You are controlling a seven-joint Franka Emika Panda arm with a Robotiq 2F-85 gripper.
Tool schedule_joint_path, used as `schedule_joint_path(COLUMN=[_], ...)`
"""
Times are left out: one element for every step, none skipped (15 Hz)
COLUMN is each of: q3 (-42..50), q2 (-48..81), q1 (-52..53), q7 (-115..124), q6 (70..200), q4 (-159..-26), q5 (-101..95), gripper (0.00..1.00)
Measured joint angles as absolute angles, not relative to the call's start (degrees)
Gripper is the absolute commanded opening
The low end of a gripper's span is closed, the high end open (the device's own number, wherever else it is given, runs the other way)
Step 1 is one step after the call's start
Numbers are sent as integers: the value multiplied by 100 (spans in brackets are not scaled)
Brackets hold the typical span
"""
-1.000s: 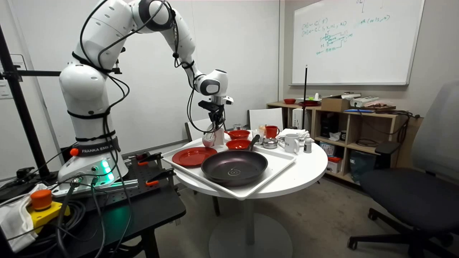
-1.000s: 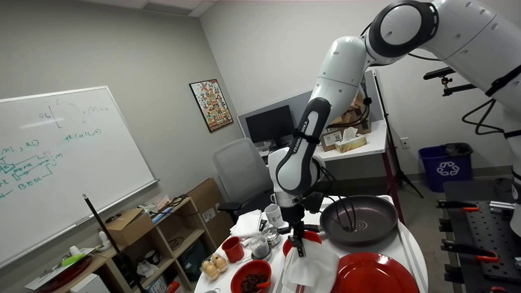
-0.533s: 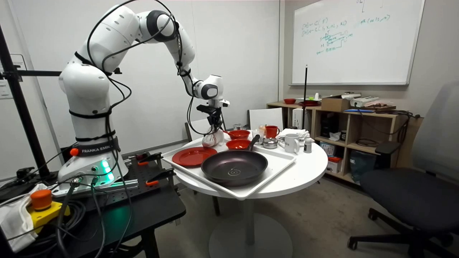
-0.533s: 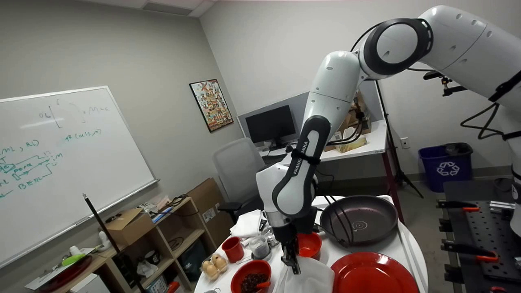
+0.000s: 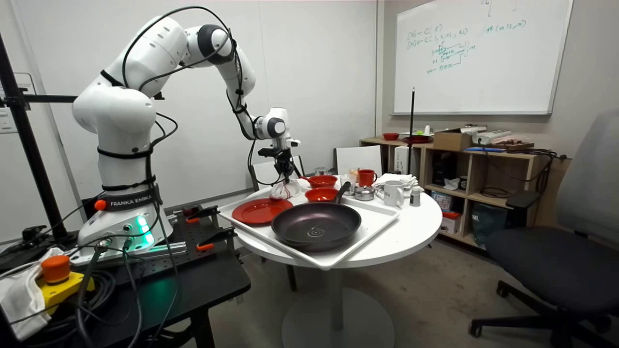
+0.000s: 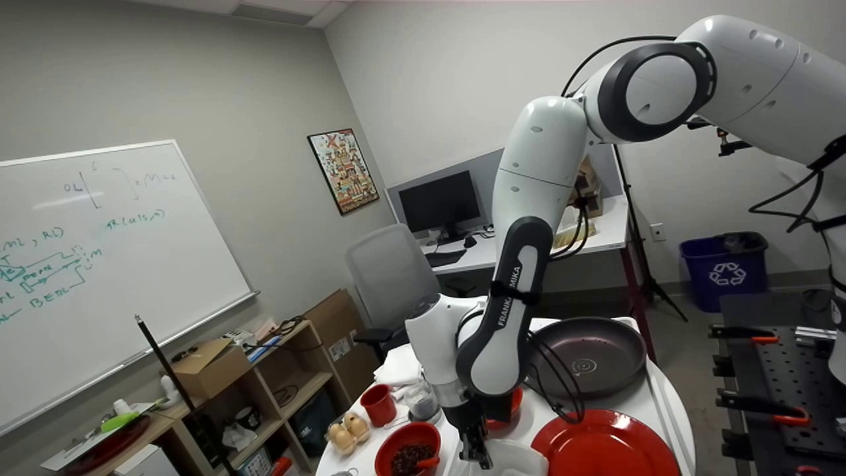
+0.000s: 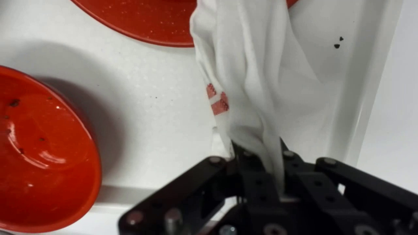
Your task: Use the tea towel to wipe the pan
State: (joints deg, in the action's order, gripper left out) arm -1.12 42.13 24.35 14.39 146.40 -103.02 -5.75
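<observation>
– Claw (image 7: 258, 147) condition?

– Clamped on a gathered fold of the tea towel (image 7: 248, 65), white with red marks

– Location of the towel?

– Over the white tray (image 5: 372, 217), next to the red plate (image 5: 261, 211); whether towel and plate touch, I cannot tell

– And the pan (image 5: 316, 227)?

– Upright on the tray, apart from the towel

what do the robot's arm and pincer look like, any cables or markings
The arm is white and rounded with dark joint rings; black cables run along it, held by black straps. A dark band low on it reads FRANKA EMIKA in pale letters, above green lights. The pincer is black and many-jointed, with metallic screw heads.
</observation>
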Motion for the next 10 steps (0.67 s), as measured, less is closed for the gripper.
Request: schedule_joint_path(q3=[-28,51,123,179,220,219,209,206,206,204], q2=[4247,4273,4292,4310,4324,4328,4328,4328,4328,4328], q1=[2525,2601,2663,2704,2731,2724,2714,2710,2710,2710], q7=[1577,1701,1807,1898,1962,1971,1971,1971,1971,1971], q6=[14627,14620,14611,14603,14599,14600,14600,14601,14601,14601], q4=[-10270,-10246,-10223,-10197,-10176,-10175,-10177,-10178,-10178,-10178], q5=[-686,-777,-858,-925,-971,-976,-976,-976,-976,-976], gripper=[5,5,5,5,8,8,8,8,8,8])
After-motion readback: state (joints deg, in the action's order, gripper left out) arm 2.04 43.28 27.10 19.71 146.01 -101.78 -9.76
